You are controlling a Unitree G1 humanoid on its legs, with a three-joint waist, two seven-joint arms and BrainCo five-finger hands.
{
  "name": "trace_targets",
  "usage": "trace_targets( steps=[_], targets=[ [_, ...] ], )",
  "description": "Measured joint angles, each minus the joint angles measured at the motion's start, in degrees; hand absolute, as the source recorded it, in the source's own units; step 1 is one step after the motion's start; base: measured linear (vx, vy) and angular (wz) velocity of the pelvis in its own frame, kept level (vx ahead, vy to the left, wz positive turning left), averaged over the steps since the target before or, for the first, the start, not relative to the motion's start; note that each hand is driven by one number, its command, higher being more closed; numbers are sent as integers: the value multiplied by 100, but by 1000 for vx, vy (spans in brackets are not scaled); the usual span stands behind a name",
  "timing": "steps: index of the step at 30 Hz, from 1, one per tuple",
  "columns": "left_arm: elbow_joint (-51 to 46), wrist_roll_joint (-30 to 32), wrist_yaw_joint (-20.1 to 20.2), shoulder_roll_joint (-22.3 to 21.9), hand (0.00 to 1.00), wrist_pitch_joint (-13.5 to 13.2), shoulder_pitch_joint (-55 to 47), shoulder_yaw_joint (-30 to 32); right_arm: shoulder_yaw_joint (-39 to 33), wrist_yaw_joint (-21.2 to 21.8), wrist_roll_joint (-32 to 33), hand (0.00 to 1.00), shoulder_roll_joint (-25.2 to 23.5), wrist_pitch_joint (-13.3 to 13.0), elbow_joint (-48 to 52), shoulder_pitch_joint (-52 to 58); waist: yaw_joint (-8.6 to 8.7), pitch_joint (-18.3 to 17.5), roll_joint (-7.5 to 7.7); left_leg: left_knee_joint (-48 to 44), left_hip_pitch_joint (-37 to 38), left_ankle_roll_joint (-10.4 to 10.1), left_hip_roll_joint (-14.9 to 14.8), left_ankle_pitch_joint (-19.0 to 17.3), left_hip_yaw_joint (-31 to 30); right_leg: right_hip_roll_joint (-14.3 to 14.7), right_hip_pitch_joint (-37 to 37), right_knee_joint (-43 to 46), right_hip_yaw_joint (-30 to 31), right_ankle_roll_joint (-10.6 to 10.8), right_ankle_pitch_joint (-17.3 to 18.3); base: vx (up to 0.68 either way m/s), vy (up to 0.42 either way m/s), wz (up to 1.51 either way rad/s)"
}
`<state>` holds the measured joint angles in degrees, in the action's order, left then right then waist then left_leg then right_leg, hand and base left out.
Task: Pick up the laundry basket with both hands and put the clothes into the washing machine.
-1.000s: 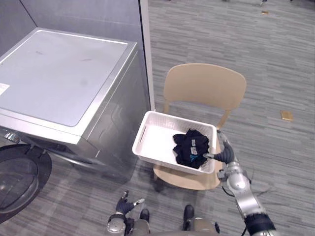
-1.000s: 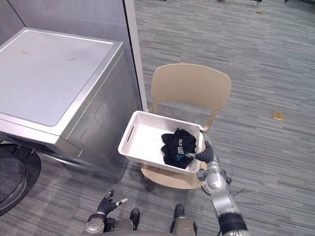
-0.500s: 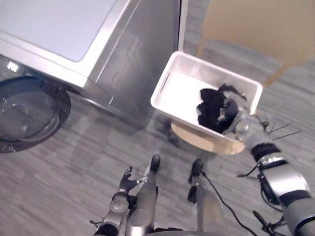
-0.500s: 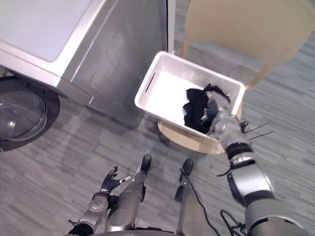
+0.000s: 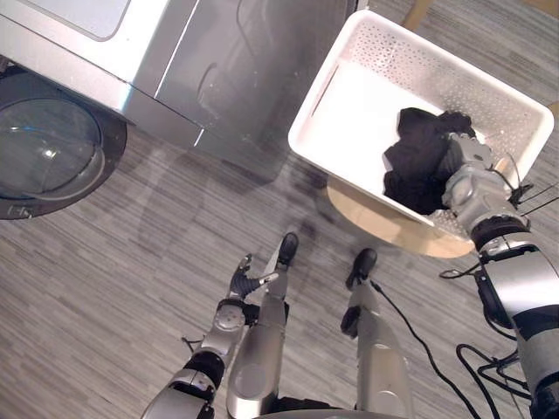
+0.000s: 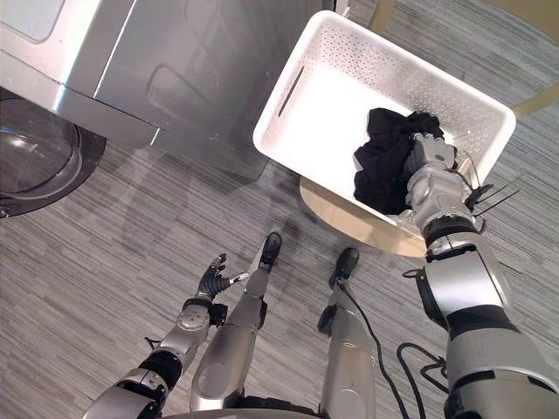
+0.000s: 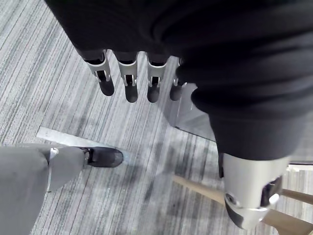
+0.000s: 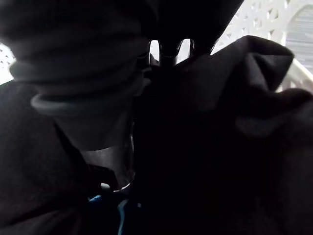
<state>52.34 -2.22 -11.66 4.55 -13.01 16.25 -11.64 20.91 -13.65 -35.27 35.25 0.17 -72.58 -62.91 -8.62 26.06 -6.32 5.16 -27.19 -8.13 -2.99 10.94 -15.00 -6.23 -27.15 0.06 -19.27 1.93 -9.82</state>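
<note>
Floor (image 5: pixel 105 288) is grey carpet w/ fine lighter & darker streaks, evenly lit, only soft shadows on it. A light-wood chair (image 5: pixel 395 229) stands toward the upper right of the head views: rounded seat edge (image 6: pixel 349 220) shows, plus pale struts (image 6: pixel 534 105) at the top & right edges. Its slim wooden legs (image 7: pixel 195 188) rest on the carpet in the left wrist view.

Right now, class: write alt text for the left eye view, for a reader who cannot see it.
The right hand reaches into dark clothes in a white laundry basket on a chair beside a washing machine. The left hand hangs open.
</note>
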Motion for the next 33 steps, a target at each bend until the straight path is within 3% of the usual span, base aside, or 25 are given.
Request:
trace_targets(
  steps=[8, 13, 16, 18, 21, 25, 27, 29, 30, 31, 32, 33],
  targets=[
    [0, 4, 24, -125, 0, -9, 48, 1, -54, 11, 826, 100, -147, -214, 501, 10, -20, 166, -4, 8, 240, -24, -4, 14, 42, 2, 193, 20, 89, -2, 4, -8, -4, -3],
    [-2, 11, 43, -124, 0, 28, -45, 40, -698, -7, 1674, 100, -372, -291, 1676, 422, 21, 163, 2, 19, 607, -18, -6, 4, 96, 8, 567, -18, 124, 4, 9, -24, -15, -2],
    [1, 20, 52, -110, 0, 44, -272, 119, -1132, -42, 2394, 100, -716, -445, 2696, 932, 87, 123, 51, 21, 876, 145, -5, -107, 135, 16, 805, -40, 197, 51, 44, -19, -13, -7],
    [24, 64, 123, -118, 0, 140, -579, 230, -1437, -98, 3007, 100, -1224, -629, 3540, 1626, 178, -84, 157, 21, 1001, 175, -3, -128, 211, 15, 924, -61, 239, 104, 81, 6, -5, -8],
    [71, 77, 171, -146, 0, 198, -938, 331, -1667, -114, 3485, 100, -1878, -678, 4445, 2757, 222, -443, 304, 20, 1303, 132, 6, -195, 335, 16, 1227, -146, 309, 110, 72, 81, 2, -11],
    [69, 252, 173, -125, 0, 204, -1311, 579, -1557, -68, 3714, 100, -2720, -868, 5532, 3991, 291, -868, 580, 20, 1703, -9, 9, -308, 752, 12, 1430, -164, 710, 154, 73, 79, 37, -48],
    [70, 287, 175, -62, 0, 202, -1411, 688, -1378, 48, 3802, 100, -2991, -1024, 6097, 4479, 348, -1018, 699, 20, 1859, 145, 1, -439, 973, 24, 1452, -160, 942, 192, 72, 19, 33, -63],
    [44, 286, 175, -2, 0, 195, -1406, 735, -1338, 160, 3866, 100, -3175, -1138, 6581, 4862, 454, -1057, 760, -152, 1872, 365, -22, -584, 1037, 6, 1459, -7, 1076, 355, 279, -38, 8, -19],
    [14, 289, 175, 13, 0, 184, -1407, 748, -1319, 190, 3911, 100, -3203, -1188, 6768, 5032, 492, -1061, 741, -238, 1796, 401, -130, -608, 1004, 59, 1279, 709, 1166, 191, 584, -92, -66, 40],
    [-58, 288, 173, 89, 0, 179, -1407, 771, -1319, 239, 3920, 100, -3233, -1279, 6976, 5279, 504, -1065, 744, -396, 1747, 386, -179, -610, 796, 24, 1119, 1887, 1239, 13, 1308, -73, -106, 53],
    [-78, 289, 172, 136, 0, 177, -1408, 776, -1322, 252, 3920, 100, -3241, -1317, 7023, 5363, 499, -1071, 755, -464, 1703, 348, -179, -586, 695, 0, 1111, 2246, 1288, 78, 1521, -40, -175, 92],
    [-163, 289, 169, 172, 0, 177, -1425, 784, -1311, 274, 3918, 100, -3259, -1350, 7136, 5540, 494, -1095, 792, -644, 1559, 286, -164, -593, 463, -32, 1185, 2874, 1422, 292, 1939, -38, -256, 93]
  ],
)
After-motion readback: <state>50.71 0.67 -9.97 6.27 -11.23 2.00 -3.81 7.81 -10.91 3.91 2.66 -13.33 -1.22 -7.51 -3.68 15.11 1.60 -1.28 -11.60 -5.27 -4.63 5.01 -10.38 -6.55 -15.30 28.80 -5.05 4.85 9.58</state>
